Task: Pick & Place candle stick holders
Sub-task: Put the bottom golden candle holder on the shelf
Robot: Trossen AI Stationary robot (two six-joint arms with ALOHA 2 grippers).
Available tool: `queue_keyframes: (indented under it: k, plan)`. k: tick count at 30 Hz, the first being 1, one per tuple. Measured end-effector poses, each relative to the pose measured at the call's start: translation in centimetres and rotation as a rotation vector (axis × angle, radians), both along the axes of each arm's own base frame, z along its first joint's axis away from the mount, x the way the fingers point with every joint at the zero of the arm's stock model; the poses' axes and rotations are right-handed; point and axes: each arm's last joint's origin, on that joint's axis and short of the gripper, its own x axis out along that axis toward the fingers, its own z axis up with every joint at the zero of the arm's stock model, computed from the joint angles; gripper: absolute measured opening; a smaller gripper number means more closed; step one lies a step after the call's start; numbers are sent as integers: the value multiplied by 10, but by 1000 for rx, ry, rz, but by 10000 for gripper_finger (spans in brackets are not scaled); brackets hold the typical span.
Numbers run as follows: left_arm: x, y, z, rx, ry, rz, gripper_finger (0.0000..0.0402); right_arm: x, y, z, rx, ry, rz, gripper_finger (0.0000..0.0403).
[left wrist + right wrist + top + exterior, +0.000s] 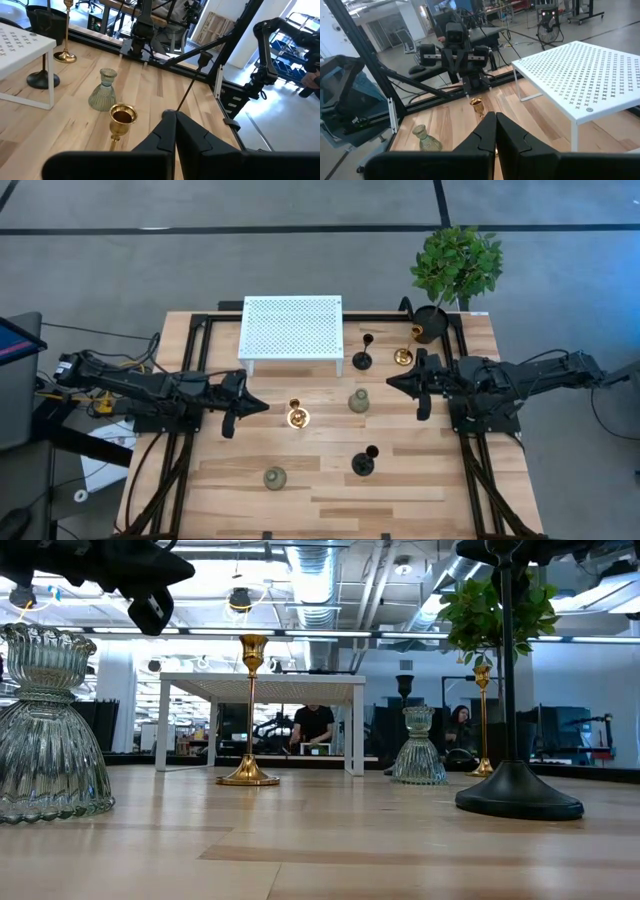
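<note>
Six candle stick holders stand on my table from above, and none is held. My left gripper (258, 407) reaches in from the left edge, its fingers pressed together, pointing at the gold holder (297, 416) near the table's middle. My right gripper (394, 384) comes in from the right, also pinched shut on nothing, pointing toward the grey-green holder (359, 400) just beside it. A black holder (363, 360) stands by the white perforated shelf (291, 328), a second gold holder (402, 357) sits close to the black plant pot (431, 323), and a second black holder (363, 463) and a second grey-green holder (274, 477) stand toward the near edge.

At table height I see what the overhead hides: both arms hang clear above the wood, touching nothing. The near grey-green one (48, 730) fills the left side, the near black base (518, 795) the right, and a person sits in the room behind the shelf (262, 685).

My left wrist camera looks past its closed fingers (172, 132) at the gold cup (122, 117) just ahead, with the grey-green holder (103, 91) beyond it.

My right wrist camera shows its shut fingers (492, 131), the gold holder (477, 105) ahead, the near grey-green one (424, 138), and the left arm facing me.
</note>
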Motion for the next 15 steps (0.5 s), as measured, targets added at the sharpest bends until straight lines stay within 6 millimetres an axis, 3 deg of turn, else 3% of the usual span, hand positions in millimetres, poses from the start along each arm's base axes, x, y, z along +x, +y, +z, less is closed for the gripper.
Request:
queue_keyframes:
  k: [15]
  plan:
    - [30,-3,-39,68,253,113,6,0,0,0,0,2,1,0]
